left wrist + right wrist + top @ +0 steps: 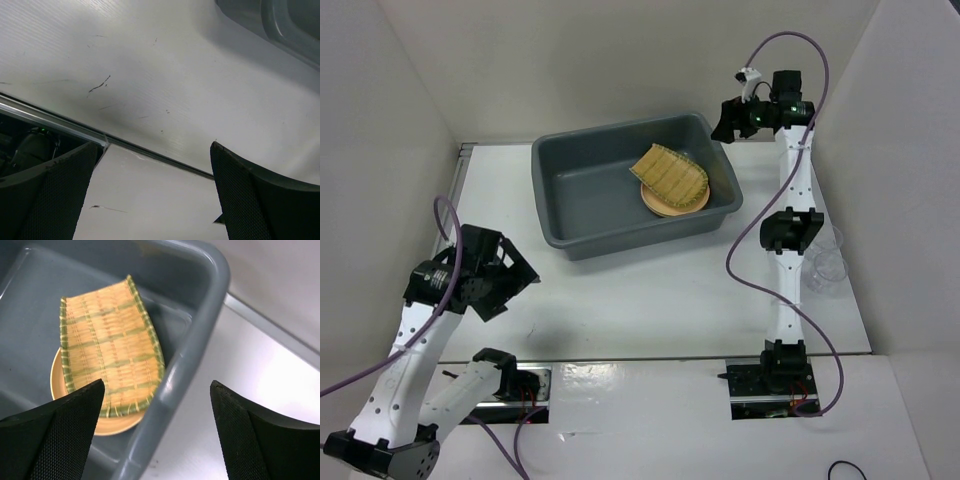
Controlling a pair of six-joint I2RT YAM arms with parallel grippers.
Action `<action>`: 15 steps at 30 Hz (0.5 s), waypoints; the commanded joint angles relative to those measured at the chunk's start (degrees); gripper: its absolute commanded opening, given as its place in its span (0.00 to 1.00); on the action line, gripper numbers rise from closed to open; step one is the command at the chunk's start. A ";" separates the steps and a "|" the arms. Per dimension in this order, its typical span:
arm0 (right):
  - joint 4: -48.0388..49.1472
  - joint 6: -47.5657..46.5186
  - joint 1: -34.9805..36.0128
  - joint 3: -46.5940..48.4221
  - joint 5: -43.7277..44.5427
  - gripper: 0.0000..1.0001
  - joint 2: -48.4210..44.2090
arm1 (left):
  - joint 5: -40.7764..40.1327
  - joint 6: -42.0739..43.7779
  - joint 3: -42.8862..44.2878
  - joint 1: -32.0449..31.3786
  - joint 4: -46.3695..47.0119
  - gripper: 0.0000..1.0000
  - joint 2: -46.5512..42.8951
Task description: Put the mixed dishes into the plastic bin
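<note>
Though apart, tray (107, 340) beneath right jaws.

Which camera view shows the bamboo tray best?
Right wrist: the bamboo tray fills much of the frame, its weave clear, lying on a tan plate inside the bin. Top external shows it whole but small; left wrist does not show it.

We log a white table (650, 300) with a dark-grey plastic bin (620, 235) sitting on its far half. Clear plastic cups (827, 265) stand at the right edge, well apart from the bin. Left side has faint scuff marks (100, 83).
</note>
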 commanded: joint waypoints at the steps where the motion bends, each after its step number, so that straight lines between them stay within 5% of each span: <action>1: -3.82 1.42 -2.10 1.06 0.88 0.91 -5.69 | 0.04 1.59 -0.88 0.32 2.44 1.00 -0.31; 7: -11.03 -3.33 -2.11 0.03 22.29 0.86 -15.09 | -3.11 3.34 0.44 0.32 2.44 1.00 -1.36; 13: -11.03 -8.43 -8.34 -21.37 34.80 0.88 -29.40 | -4.45 6.51 -0.08 0.32 4.11 1.00 -0.75; 15: -11.03 -12.18 -11.58 -30.80 32.46 0.88 -34.33 | -4.45 7.13 -1.83 0.32 5.16 1.00 -0.75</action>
